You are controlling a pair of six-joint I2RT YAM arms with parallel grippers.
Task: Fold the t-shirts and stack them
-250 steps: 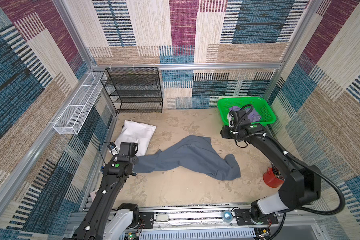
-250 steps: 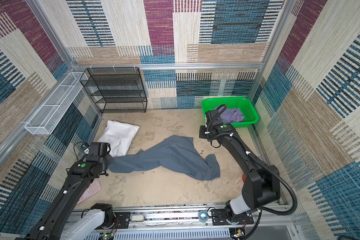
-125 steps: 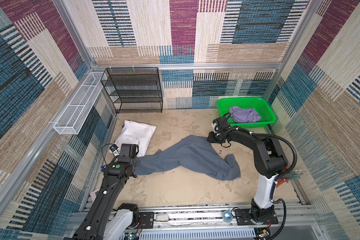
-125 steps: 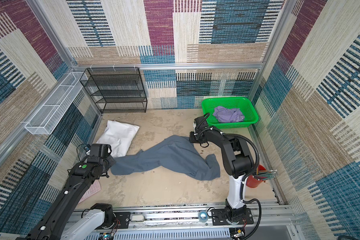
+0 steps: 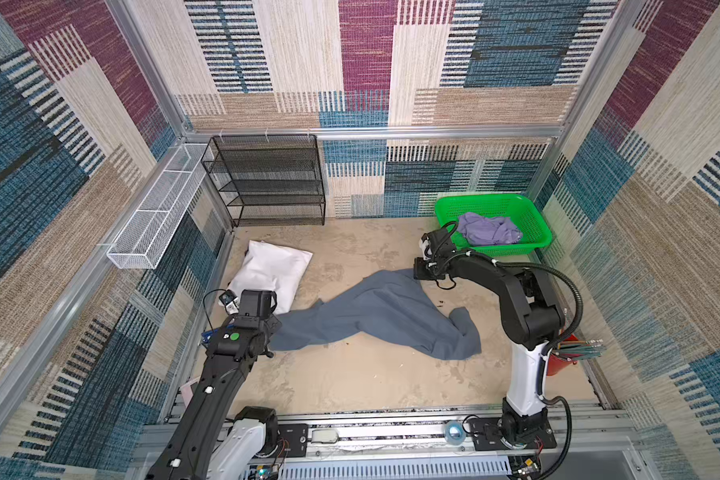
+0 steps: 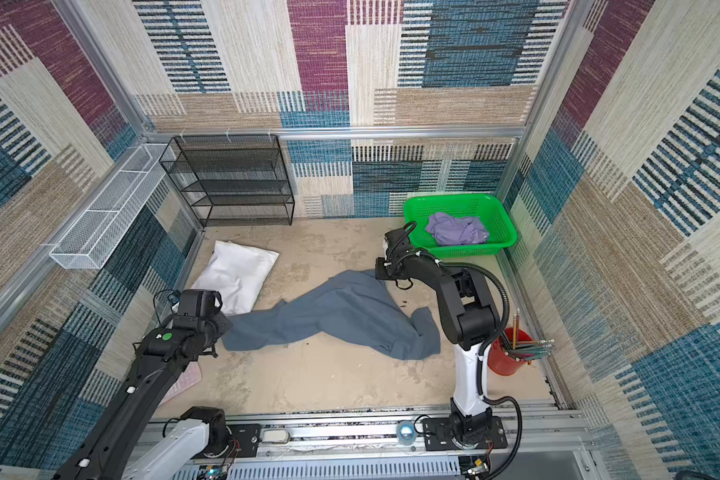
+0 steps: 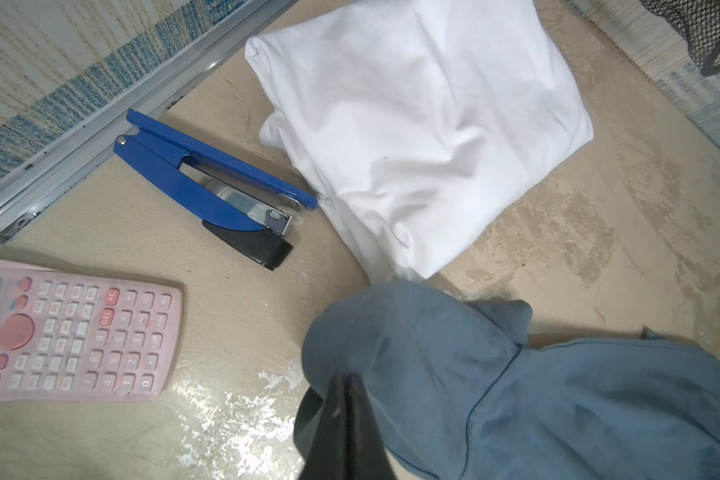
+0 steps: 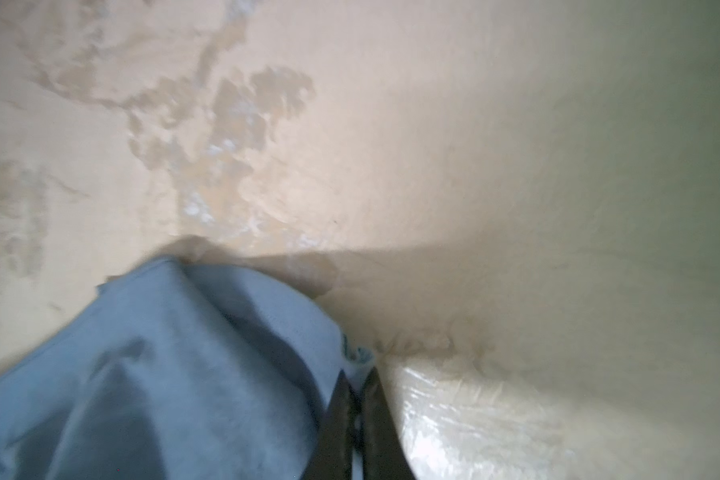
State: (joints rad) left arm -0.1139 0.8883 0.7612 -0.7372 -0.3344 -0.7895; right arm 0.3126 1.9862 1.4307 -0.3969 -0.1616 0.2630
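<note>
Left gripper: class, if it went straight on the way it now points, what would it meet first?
Shut on the slate blue-grey t-shirt, the left gripper would first push into that cloth; just beyond lies the folded white t-shirt. Depth is unclear: it may press the table before reaching it.

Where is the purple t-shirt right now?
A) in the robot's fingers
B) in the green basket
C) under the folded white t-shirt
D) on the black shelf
B: in both top views the purple t-shirt lies crumpled inside the green basket, at the back of the table on the right.
</note>
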